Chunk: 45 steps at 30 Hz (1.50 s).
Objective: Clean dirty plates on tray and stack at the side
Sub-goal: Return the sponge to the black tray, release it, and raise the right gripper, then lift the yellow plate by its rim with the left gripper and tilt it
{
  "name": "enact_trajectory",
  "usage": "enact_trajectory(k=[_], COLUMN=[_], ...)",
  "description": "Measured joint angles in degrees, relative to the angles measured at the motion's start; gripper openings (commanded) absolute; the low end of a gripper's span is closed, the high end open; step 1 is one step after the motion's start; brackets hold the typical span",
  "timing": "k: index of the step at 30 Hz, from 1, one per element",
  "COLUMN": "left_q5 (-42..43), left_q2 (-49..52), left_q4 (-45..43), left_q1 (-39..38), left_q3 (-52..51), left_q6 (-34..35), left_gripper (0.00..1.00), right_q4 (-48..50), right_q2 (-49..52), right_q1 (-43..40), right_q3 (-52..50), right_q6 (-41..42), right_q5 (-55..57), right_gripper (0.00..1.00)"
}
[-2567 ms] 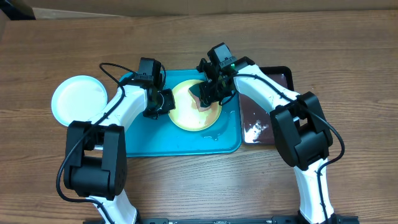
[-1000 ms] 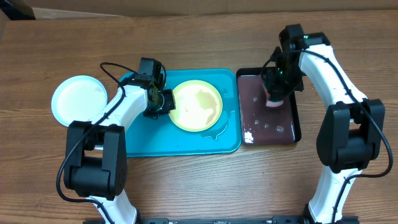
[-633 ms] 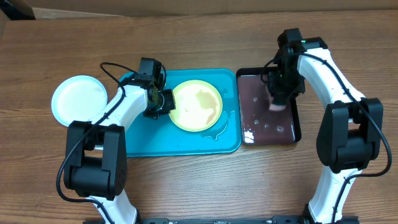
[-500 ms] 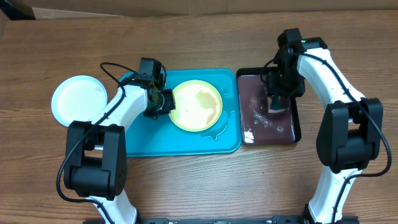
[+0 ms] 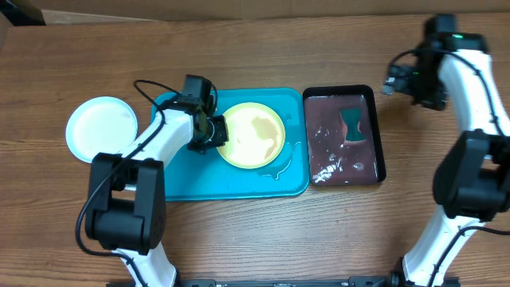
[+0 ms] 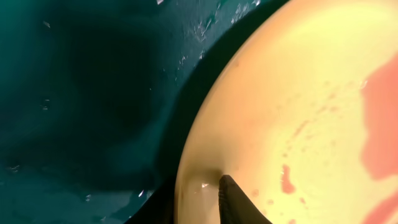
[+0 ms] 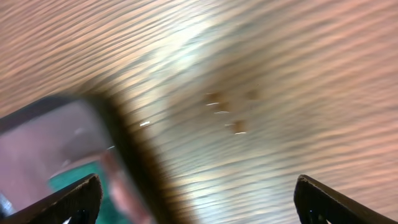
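A yellow-green plate (image 5: 253,135) lies on the turquoise tray (image 5: 183,179), wet, with reddish smears showing on the plate (image 6: 298,93) in the left wrist view. My left gripper (image 5: 212,134) sits at its left rim, slightly open. One fingertip (image 6: 231,198) is on top of the plate and the other is under the edge. A white plate (image 5: 101,127) rests on the table left of the tray. My right gripper (image 5: 401,82) hangs wide open and empty over the bare wood, off the black tray's far right corner; the right wrist view shows nothing between the right gripper's (image 7: 196,190) fingers.
A black tray (image 5: 379,135) of dark liquid stands right of the turquoise tray, with a green sponge (image 5: 351,126) lying in it. Its rim (image 7: 127,149) shows blurred in the right wrist view. Water pools on the turquoise tray (image 6: 74,93) near the plate.
My right gripper carried the sponge from the plate to the black tray, let it go there, opened wide and pulled away to the far right. The left jaws eased apart at the rim.
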<state>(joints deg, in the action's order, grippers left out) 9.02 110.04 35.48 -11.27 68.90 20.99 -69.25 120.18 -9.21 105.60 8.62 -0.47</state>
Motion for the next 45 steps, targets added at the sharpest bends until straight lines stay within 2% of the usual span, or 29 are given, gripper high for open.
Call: enact_trajectory(k=[1, 9, 14, 19, 33, 45], left_q5=[-0.26, -0.7, -1.44, -1.66, 10.36, 12.74], left_q2=[0.57, 0.79, 1.01, 1.01, 0.98, 0.98], left_q4=[-0.07, 1.09, 10.01, 12.5, 9.73, 4.94], left_q1=[-0.37, -0.7, 0.52, 1.97, 1.92, -4.7], left_q3=[0.0, 1.14, 5.92, 13.53, 20.76, 20.83], left_q6=[0.0, 0.42, 0.17, -1.36, -7.32, -8.13], left_gripper=[0.05, 0.04, 0.04, 0.04, 0.04, 0.04], right_q4=[0.0, -0.22, -0.22, -0.22, -0.22, -0.22], right_q2=[0.0, 0.0, 0.0, 0.0, 0.0, 0.0], right_q1=[-1.18, -3.89, -3.91, -3.91, -3.91, -3.91], right_q3=[0.0, 0.0, 0.0, 0.0, 0.0, 0.0], right_q6=[0.17, 0.39, 0.37, 0.39, 0.39, 0.37], right_q5=[0.09, 0.48, 0.46, 0.44, 0.46, 0.44], right_gripper=[1.0, 1.0, 1.0, 1.0, 1.0, 1.0])
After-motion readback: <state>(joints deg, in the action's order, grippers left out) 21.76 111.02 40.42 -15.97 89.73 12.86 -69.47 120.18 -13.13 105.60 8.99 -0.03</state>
